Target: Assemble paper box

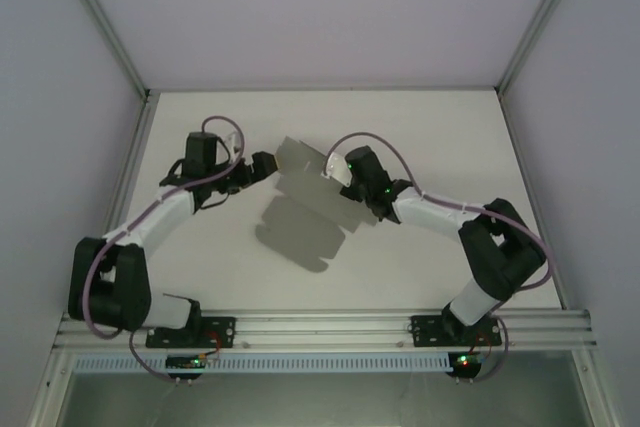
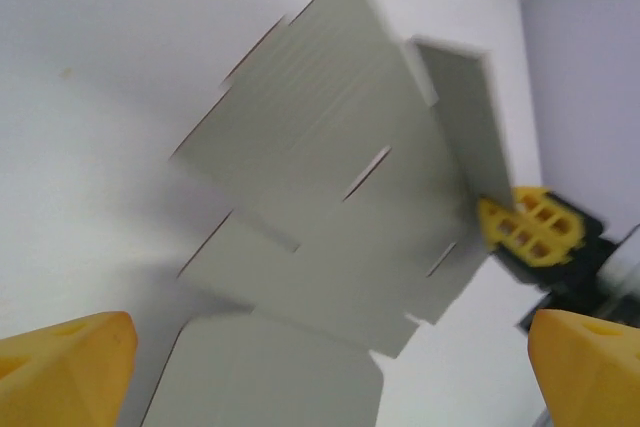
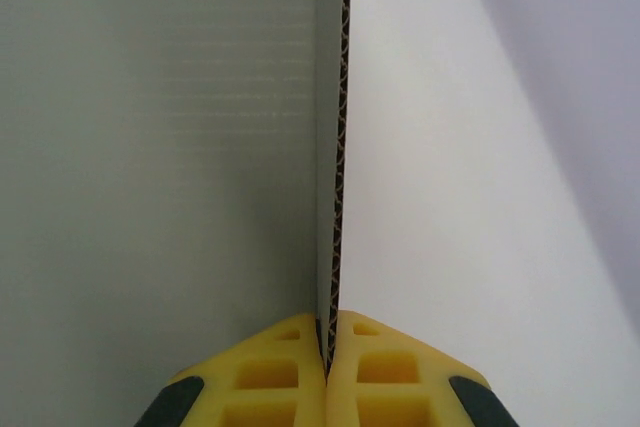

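The paper box is a flat grey die-cut sheet with slits and flaps, lying mid-table with its far flap raised. My right gripper is shut on that flap's right edge; in the right wrist view the corrugated edge runs straight up from between the closed yellow fingertips of the right gripper. My left gripper hovers just left of the sheet, open and holding nothing. In the left wrist view its yellow fingertips stand wide apart at the bottom corners, the sheet lies ahead, and the right gripper's fingers pinch the flap.
The white table is enclosed by pale walls with metal posts at the back corners. An aluminium rail carrying both arm bases runs along the near edge.
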`<control>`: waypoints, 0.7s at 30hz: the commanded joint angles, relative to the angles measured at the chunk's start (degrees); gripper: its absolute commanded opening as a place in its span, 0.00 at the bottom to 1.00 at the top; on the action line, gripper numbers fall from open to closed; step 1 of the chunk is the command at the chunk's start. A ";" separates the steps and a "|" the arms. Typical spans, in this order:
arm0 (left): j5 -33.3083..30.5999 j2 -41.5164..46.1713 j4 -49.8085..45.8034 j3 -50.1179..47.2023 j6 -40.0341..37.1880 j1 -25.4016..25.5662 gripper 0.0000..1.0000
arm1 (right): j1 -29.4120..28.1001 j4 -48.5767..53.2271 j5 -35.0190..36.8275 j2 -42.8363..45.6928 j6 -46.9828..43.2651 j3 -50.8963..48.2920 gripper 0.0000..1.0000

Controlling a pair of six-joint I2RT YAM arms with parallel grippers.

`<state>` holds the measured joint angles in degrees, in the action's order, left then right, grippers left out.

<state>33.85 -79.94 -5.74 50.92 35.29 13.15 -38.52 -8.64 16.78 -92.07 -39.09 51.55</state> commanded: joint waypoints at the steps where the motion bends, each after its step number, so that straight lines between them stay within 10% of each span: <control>1: 5.21 -2.81 2.88 7.59 0.11 0.70 1.00 | -2.28 -13.91 5.46 -1.98 -15.52 -3.46 0.00; 10: 4.62 -15.89 -8.88 23.92 -6.82 3.00 1.00 | -3.24 -10.74 -0.12 -0.67 -15.45 -2.38 0.00; 21: 10.52 -20.49 -4.98 22.16 -2.90 6.87 1.00 | -2.69 -9.20 1.05 -0.91 -7.89 0.09 0.00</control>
<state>40.10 -101.03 -11.68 74.37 30.39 19.46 -41.60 -18.02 17.45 -93.69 -51.35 49.06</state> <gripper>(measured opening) 0.997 0.057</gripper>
